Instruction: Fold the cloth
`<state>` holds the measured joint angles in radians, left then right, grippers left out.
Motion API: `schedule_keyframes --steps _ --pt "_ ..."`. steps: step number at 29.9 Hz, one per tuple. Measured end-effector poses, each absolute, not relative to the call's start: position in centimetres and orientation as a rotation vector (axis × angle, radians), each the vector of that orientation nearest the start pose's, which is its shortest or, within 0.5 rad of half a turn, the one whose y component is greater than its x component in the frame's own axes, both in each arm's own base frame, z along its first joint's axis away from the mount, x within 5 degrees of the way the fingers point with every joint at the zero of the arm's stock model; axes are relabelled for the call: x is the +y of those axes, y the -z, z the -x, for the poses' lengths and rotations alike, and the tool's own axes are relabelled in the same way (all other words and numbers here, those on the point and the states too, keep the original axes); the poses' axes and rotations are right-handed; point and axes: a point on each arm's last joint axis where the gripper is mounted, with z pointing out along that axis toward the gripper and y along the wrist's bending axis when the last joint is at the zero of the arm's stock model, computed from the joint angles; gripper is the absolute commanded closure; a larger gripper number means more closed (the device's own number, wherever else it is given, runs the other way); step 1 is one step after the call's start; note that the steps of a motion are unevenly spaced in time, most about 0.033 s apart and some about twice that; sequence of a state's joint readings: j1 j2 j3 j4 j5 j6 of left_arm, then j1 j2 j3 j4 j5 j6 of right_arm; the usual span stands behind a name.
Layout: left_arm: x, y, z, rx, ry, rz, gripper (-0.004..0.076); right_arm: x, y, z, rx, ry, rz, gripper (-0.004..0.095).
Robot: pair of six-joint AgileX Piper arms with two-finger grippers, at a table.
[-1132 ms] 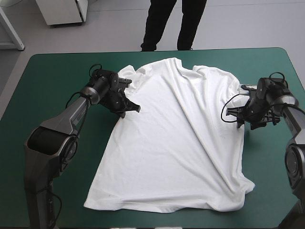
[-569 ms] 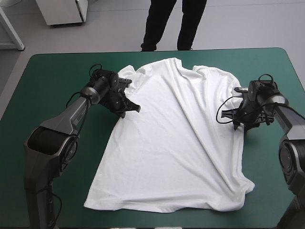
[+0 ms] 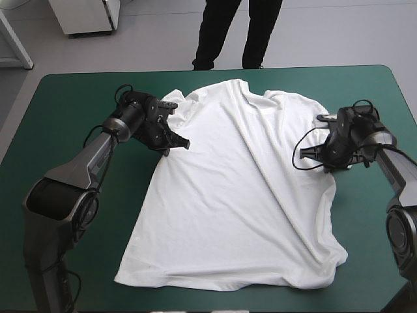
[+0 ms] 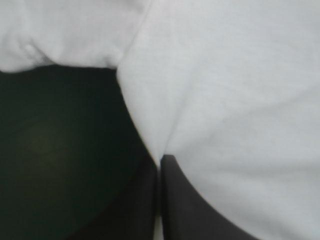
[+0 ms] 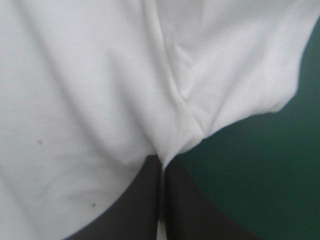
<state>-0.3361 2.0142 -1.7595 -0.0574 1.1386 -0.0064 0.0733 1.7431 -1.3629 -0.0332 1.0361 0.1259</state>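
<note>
The white T-shirt lies spread flat on the teal-green cover, collar toward the far edge, with a long diagonal crease. My left gripper is at the shirt's left side just below the left sleeve. Its black fingers are shut on the T-shirt, pinching the armpit edge. My right gripper is at the shirt's right side below the right sleeve. Its fingers are shut on the T-shirt, with cloth bunched into a fold at the tips.
Bare teal-green cover runs along the left, the right and the near edge of the table. The shirt's hem lies close to the near edge.
The right gripper moved leftward onto the shirt's right edge and closed on it. The left gripper shifted slightly, still at the left armpit.
</note>
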Motion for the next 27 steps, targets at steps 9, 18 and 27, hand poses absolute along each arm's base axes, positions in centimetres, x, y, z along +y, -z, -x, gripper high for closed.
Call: schedule_keyframes --steps 9,18,27 --pt "-13.5 -33.7 -37.1 2.676 0.182 -0.43 0.0746 2.6 -34.4 -37.1 2.644 -0.028 -0.04 0.0925" --pt "-12.1 -44.9 -33.4 2.346 0.226 -0.41 0.0746 2.8 -44.6 -35.0 2.38 -0.098 -0.014 0.0924" --pt "-10.1 -55.9 -27.5 1.993 0.243 -0.407 0.0746 3.0 -54.0 -27.7 2.111 -0.187 0.059 0.0924"
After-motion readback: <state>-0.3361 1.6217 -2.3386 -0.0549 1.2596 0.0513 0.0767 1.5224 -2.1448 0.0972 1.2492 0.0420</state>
